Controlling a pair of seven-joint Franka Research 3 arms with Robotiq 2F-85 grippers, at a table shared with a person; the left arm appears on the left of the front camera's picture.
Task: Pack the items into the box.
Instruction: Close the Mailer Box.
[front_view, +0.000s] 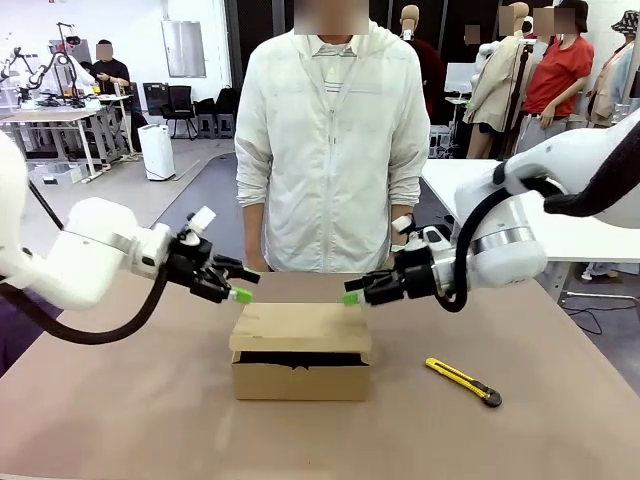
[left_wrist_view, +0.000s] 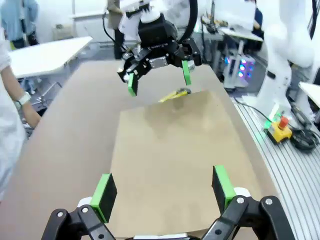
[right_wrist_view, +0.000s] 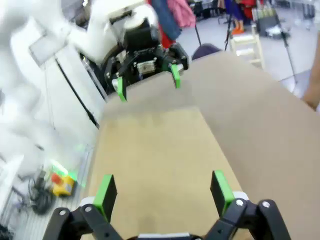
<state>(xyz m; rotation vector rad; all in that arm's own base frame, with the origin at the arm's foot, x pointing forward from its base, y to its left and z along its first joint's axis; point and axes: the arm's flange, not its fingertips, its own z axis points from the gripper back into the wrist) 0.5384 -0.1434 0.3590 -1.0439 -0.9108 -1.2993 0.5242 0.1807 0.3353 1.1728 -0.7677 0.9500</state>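
Observation:
The tan cardboard box (front_view: 300, 350) sits mid-table with its lid flap down; a dark slit shows under the front edge. The navy pouch and the slim black object are out of view. My left gripper (front_view: 243, 284) hovers open just above the box's left end. Facing it over the right end, my right gripper (front_view: 356, 289) is open too. In the left wrist view my open left gripper (left_wrist_view: 163, 186) looks across the lid (left_wrist_view: 170, 150) at the right gripper (left_wrist_view: 159, 75). In the right wrist view my right gripper (right_wrist_view: 162, 187) faces the left gripper (right_wrist_view: 147, 80) over the lid (right_wrist_view: 155, 155).
A yellow-and-black utility knife (front_view: 463, 381) lies on the table right of the box, also seen as the knife (left_wrist_view: 175, 94) beyond the lid. A person in a white jacket (front_view: 330, 130) stands at the far edge, right behind the box.

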